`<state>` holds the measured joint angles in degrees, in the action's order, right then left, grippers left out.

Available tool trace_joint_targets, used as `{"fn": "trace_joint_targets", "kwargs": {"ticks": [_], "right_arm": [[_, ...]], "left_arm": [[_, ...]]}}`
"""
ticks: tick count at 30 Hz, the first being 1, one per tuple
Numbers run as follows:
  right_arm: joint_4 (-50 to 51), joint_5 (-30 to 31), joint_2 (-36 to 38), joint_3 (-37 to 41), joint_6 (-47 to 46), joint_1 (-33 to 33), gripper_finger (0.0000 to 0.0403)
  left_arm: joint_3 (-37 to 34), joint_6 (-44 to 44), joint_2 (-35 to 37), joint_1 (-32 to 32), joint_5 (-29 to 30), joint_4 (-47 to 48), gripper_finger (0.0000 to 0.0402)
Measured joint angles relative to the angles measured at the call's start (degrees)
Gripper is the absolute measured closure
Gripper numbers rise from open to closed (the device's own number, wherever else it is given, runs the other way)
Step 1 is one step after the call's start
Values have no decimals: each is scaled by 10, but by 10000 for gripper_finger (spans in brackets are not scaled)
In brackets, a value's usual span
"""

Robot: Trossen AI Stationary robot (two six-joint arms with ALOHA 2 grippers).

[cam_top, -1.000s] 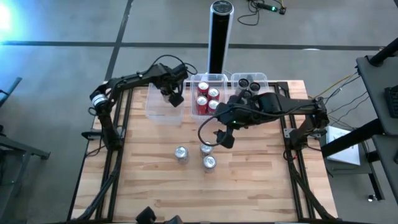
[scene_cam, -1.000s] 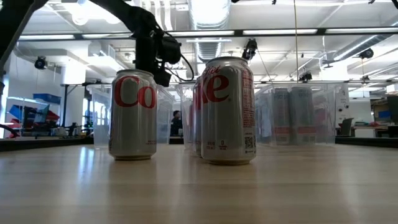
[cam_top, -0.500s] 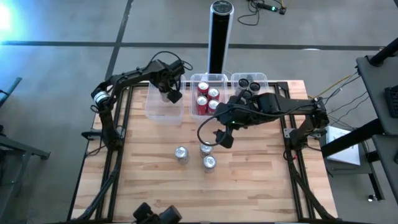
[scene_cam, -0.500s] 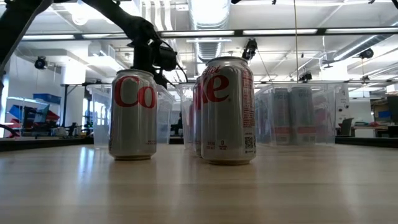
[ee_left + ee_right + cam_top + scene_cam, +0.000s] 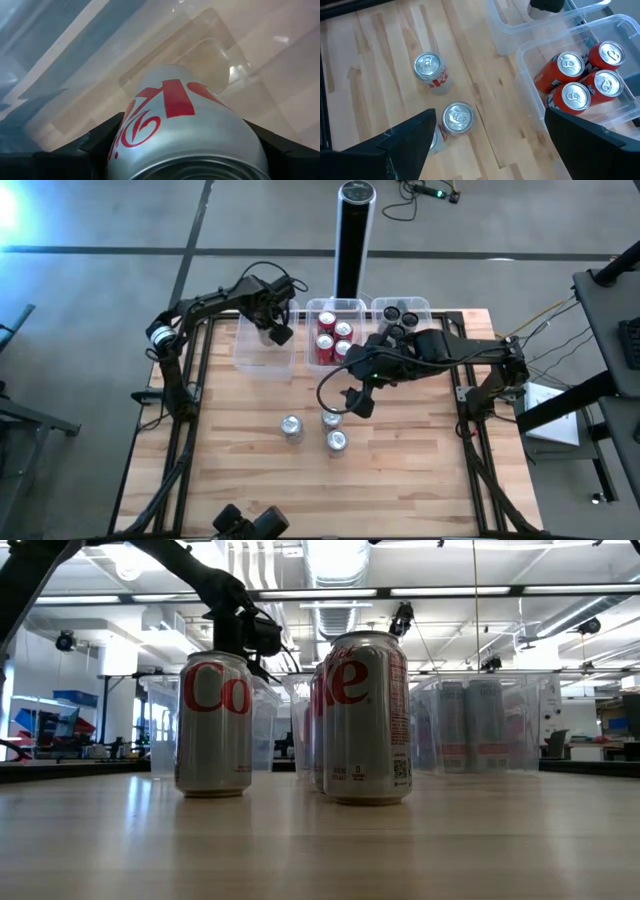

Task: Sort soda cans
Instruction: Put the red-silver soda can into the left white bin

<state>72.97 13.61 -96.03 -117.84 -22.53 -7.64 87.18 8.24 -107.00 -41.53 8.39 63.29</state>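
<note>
Wooden surface [image 5: 400,480]: left gripper [image 5: 272,332] held a silver Diet Coke can [image 5: 185,130] over the empty left bin [image 5: 262,360], release due next; right gripper [image 5: 352,402], jaws wide, hovered above three loose silver cans [image 5: 291,427].

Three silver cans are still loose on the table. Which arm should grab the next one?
Right. The right gripper hangs open high above the loose silver cans, empty. The left gripper is busy: it holds a silver can over the clear bin at the table's far left.

Lab: ceiling strip lights [image 5: 450,590], workbenches.
</note>
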Motion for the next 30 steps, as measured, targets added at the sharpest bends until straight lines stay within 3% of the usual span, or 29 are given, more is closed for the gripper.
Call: {"fn": "trace_joint_targets", "kwargs": {"ticks": [23, 30], "right_arm": [[0, -1, 0, 0, -23, -9, 35], [0, -1, 0, 0, -31, -12, 35]], "left_arm": [[-5, -88, 0, -16, 0, 2, 114], [-7, -89, 0, -20, -27, 9, 114]]}}
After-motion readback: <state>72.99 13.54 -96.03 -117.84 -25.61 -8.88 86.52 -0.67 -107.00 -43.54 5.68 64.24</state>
